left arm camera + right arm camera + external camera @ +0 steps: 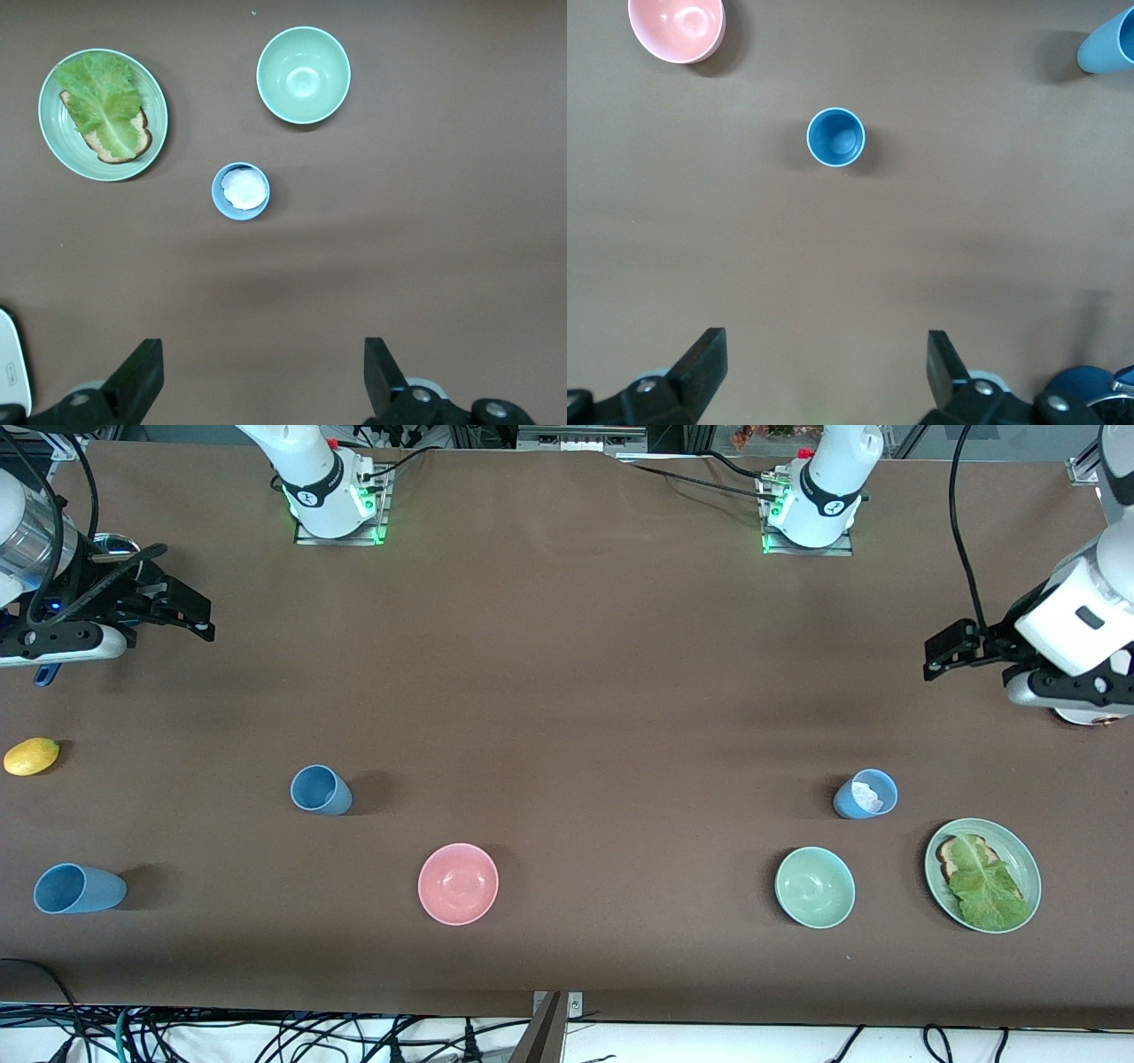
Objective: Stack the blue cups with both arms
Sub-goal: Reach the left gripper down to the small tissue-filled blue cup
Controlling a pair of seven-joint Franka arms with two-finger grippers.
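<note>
front view: nothing gripped yet; left tool (935, 657) and right tool (197, 613) both wide, hovering over desk (567, 691). next: descend onto blue cups (321, 790).

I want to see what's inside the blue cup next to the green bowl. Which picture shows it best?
The left wrist view: it looks straight down into the blue cup, showing something white filling it. The front view shows that cup from the side, with only a bit of white visible. The right wrist view doesn't show it.

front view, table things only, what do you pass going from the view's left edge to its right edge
lemon → upright blue cup → upright blue cup → pink bowl → mint-green bowl → blue cup with something white inside → green plate with lettuce on toast
</note>
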